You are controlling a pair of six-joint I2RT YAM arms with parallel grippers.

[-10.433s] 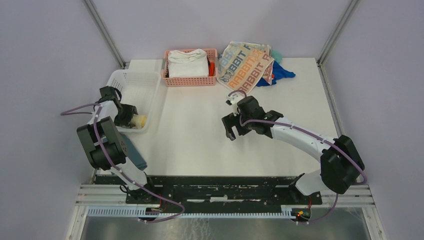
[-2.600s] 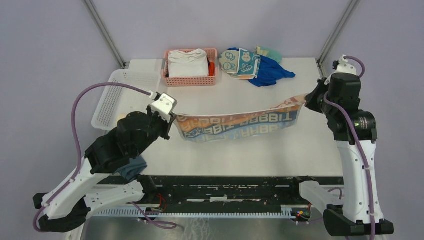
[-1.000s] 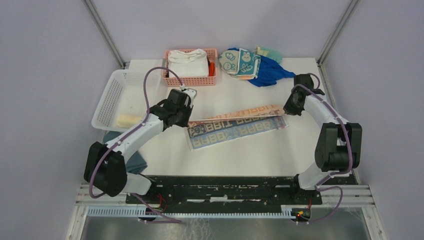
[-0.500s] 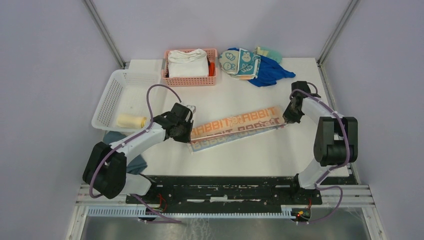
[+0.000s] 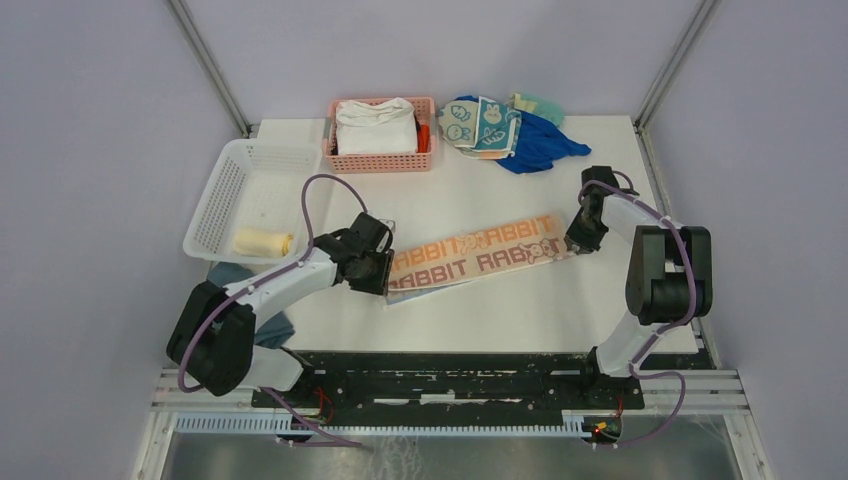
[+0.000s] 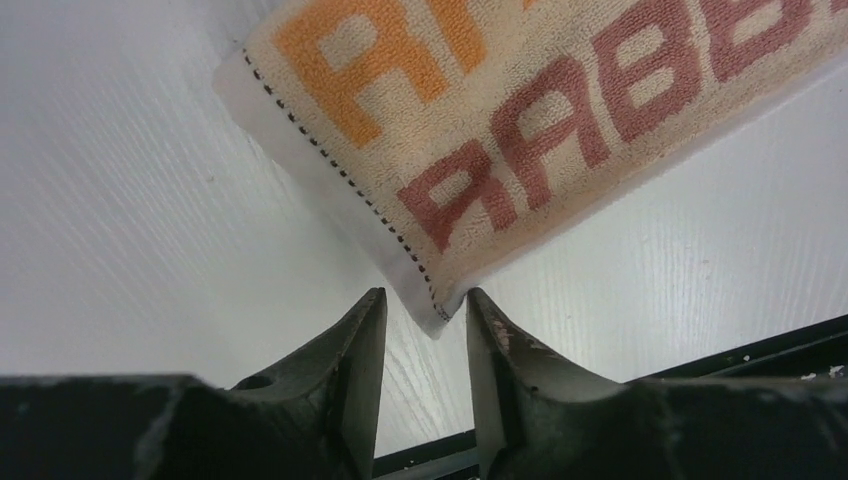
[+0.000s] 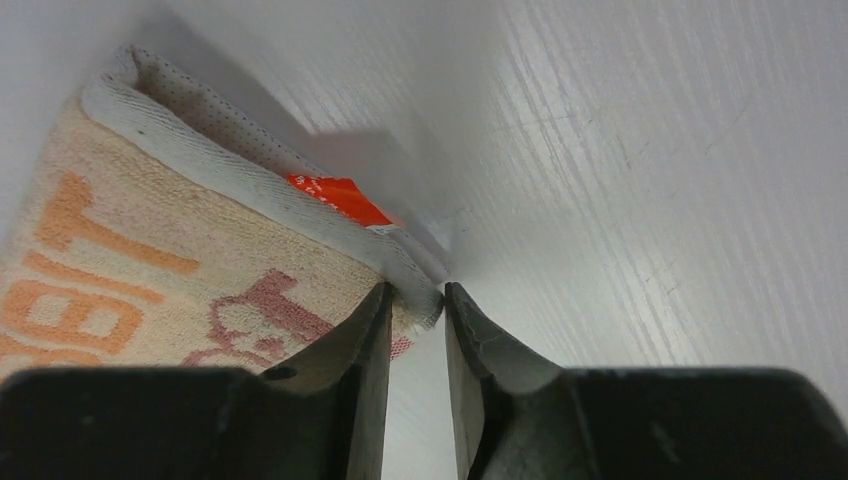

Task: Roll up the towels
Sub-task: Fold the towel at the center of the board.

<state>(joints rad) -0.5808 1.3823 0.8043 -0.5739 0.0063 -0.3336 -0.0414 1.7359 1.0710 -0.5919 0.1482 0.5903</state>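
The beige RABBIT towel (image 5: 475, 255) lies flat on the table as a long folded strip with its lettering up. My left gripper (image 5: 385, 275) is low at the strip's left end. In the left wrist view the towel (image 6: 520, 100) has its corner lying loose between the tips of the open left gripper (image 6: 425, 297). My right gripper (image 5: 576, 242) is at the strip's right end. In the right wrist view the right gripper (image 7: 417, 290) stands slightly open, and the towel (image 7: 180, 270) has its corner between the tips. A rolled yellow towel (image 5: 262, 242) lies in the white basket (image 5: 215, 195). The rabbit-face towel (image 5: 478, 122) sits at the back.
A pink basket (image 5: 428, 160) at the back holds a thick white folded cloth (image 5: 377, 127). A blue cloth (image 5: 545, 140) lies under the rabbit-face towel. A dark cloth (image 5: 268, 325) lies on the table at its left front. A red tag (image 7: 340, 197) peeks from the folded towel's end.
The RABBIT towel was folded over and laid down, its lettering now upright. Both grippers, shut on its ends before, have opened and moved slightly nearer the front.
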